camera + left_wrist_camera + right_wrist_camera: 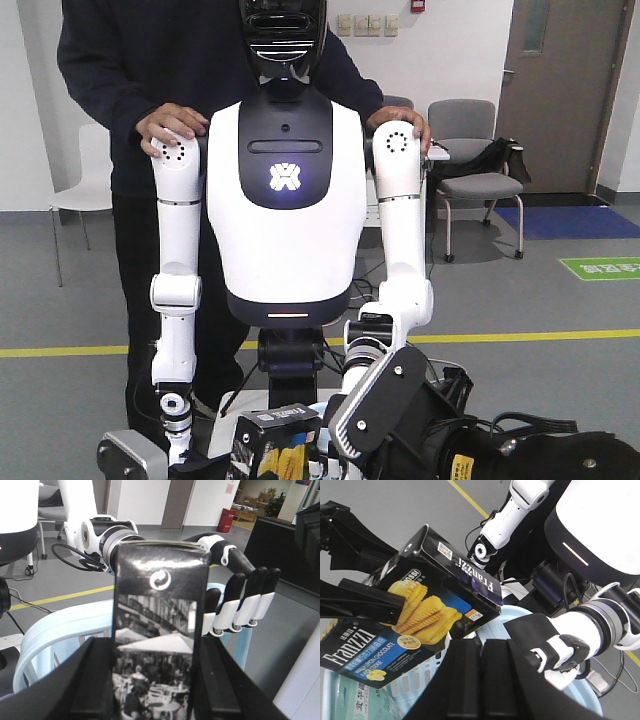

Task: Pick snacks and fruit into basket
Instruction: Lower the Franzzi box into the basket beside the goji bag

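The left end effector (155,647) pinches the black Franzzi box (160,605) between its jaws, holding it just above the light blue basket (55,630). A teal pouch (350,707) lies inside the basket, below the box. The right end effector (482,647) hangs over the basket's middle with its fingers pressed together. A white robot hand (555,652) curls over the basket's rim

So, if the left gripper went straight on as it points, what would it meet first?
The left gripper is shut on the Franzzi box; past that, probably the basket rim, beside the humanoid's hand. Depth is unclear.
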